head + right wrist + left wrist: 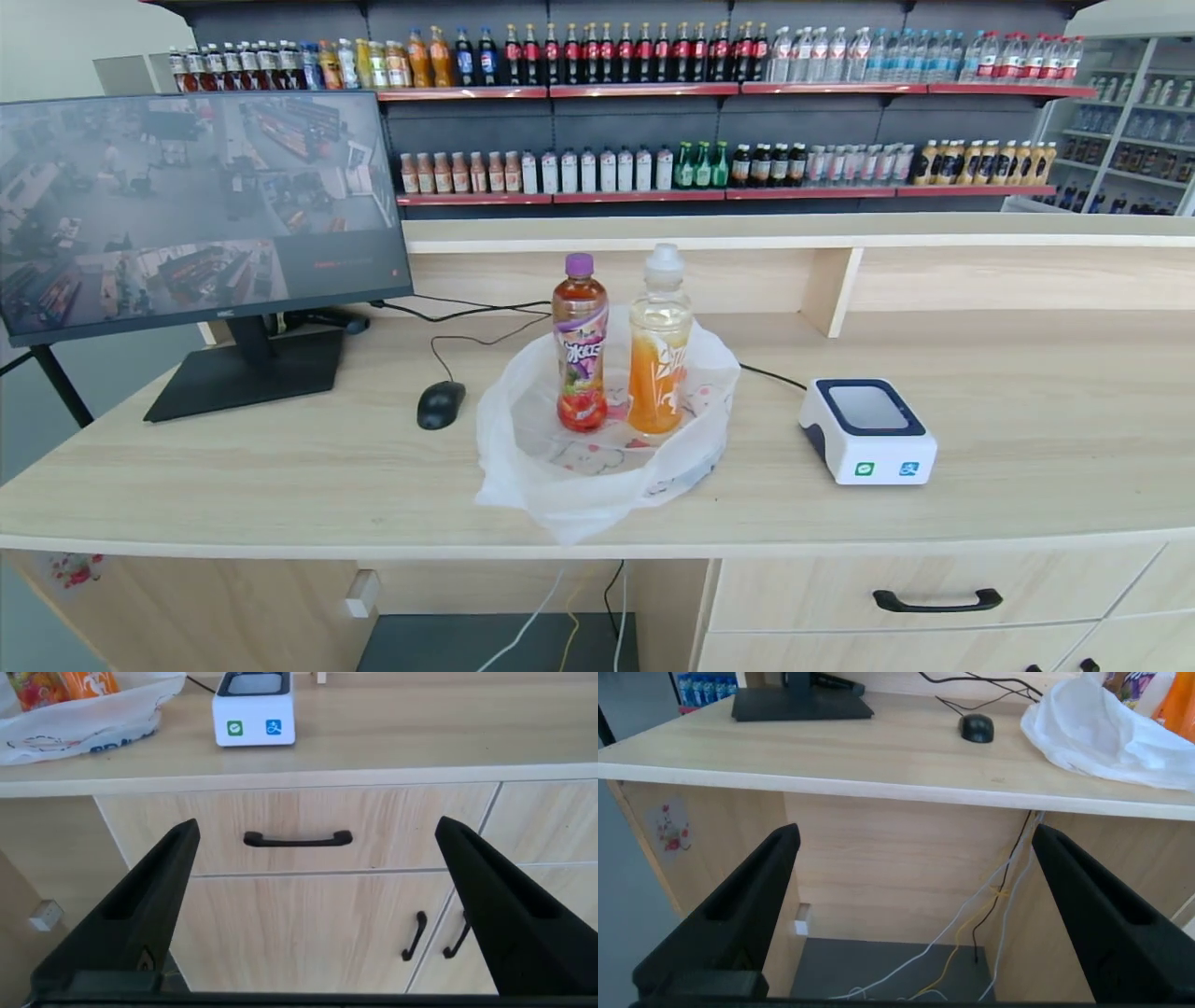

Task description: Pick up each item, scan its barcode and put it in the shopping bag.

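The purple-capped bottle (pixel 580 350) and orange drink bottle (pixel 658 345) stood in the shopping bag (pixel 523 448) near the scanner (pixel 866 431), so the task looked done. The left gripper (pixel 915 835) and right gripper (pixel 318 826) gaped wide, empty, low before the counter (pixel 1027 420).

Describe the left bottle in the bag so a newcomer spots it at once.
On the wooden counter, between the monitor and the white scanner, a white plastic bag holds two upright bottles. The left bottle stands on the monitor's side: purple cap, reddish drink, whereas its neighbour has a white cap and orange drink.
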Robot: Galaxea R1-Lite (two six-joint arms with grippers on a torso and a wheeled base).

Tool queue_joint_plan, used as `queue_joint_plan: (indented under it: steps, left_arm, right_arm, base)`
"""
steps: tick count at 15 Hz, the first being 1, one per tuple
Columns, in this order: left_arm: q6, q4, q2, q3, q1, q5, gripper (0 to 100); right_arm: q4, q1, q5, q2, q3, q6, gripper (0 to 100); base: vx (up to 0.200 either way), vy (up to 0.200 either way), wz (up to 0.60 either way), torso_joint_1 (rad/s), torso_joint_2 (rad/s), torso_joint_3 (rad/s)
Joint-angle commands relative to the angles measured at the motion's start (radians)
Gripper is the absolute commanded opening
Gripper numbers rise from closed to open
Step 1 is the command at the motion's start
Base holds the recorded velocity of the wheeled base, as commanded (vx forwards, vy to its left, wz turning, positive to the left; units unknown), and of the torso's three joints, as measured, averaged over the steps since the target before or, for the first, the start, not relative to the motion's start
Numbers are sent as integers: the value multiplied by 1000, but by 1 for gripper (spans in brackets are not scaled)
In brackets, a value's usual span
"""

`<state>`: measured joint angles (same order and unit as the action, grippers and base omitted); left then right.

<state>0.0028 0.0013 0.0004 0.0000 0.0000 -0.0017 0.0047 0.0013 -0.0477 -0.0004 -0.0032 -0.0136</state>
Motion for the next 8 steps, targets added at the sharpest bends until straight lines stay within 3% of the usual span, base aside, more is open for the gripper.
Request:
queue_joint_plan:
  steps: [1,8]
  left_arm:
    - [0,0,0,0,0,0,100]
    - [0,0,0,0,0,0,100]
  right_arm:
    - [0,0,0,2,0,0,100]
    - [-2,0,0,2,0,6,100]
  base:
    - [0,-200,0,2,2,2]
    - [0,-200,0,3,3,1]
